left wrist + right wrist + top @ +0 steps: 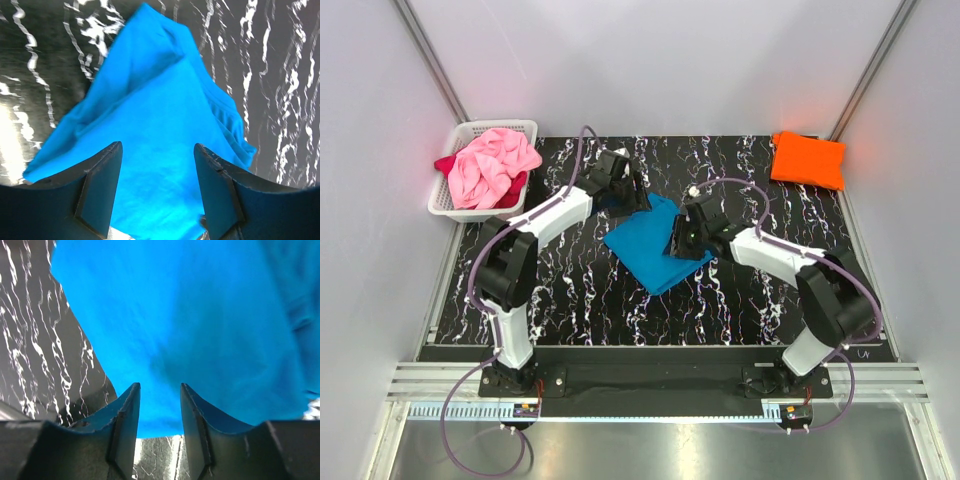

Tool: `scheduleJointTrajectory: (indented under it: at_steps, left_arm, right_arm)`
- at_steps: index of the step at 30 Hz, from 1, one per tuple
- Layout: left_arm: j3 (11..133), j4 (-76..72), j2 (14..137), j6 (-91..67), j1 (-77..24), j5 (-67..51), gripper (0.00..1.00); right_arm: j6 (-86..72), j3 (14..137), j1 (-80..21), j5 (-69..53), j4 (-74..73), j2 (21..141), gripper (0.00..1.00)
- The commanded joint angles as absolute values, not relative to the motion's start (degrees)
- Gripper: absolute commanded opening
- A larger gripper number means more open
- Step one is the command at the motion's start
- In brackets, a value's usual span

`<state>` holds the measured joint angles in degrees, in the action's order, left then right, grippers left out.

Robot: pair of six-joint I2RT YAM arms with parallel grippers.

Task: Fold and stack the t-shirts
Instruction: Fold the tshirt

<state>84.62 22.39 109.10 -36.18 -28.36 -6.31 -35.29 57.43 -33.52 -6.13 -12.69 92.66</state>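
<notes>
My right gripper stands parted at the near-right edge of the turquoise shirt, with nothing pinched as far as this tight view shows. My left gripper gapes wide over the shirt's far corner, also empty. The shirt lies mid-table, partly folded. I judge another fold is due, which means pinching an edge first. Beyond, the folded orange shirt marks the stack spot, and the pink shirt fills the basket.

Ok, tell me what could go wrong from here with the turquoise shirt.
1. The left gripper and right gripper hang open over the folded turquoise blue cloth t-shirt; a shallow pinch may lift only its top layer and undo the fold.
2. The folded bright orange cloth t-shirt lies in the far right corner; dragged there, the turquoise one could unfurl.
</notes>
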Motion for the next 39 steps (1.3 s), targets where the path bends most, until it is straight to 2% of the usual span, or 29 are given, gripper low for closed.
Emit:
scheduleJointTrajectory:
  at_steps: [1,20,27,34,39]
  left_arm:
    - [87.2,21.5,107.9,-34.7,-29.5,-10.5,0.64]
    - [92.5,23.6,121.8,-35.3,-30.9,-15.3,0.64]
    - [94.3,26.9,123.7,-36.1,-30.6,-6.3,0.64]
    - [96.1,31.2,126.6,-39.1,-29.3,-0.3,0.64]
    - [93.4,33.0,125.9,-41.6,-28.4,3.1,0.64]
  right_arm:
    - [-36.7,57.3,-34.6,-12.0,-6.8,94.5,0.44]
    - [-43.7,51.0,-35.9,-12.7,-4.8,96.8,0.36]
    - [-48.7,48.9,-35.9,-8.0,-9.6,98.8,0.35]
    - [-47.6,55.2,-35.9,1.0,-24.2,101.5,0.35]
    - [-47.3,57.8,-35.7,3.2,-27.0,102.8,0.35]
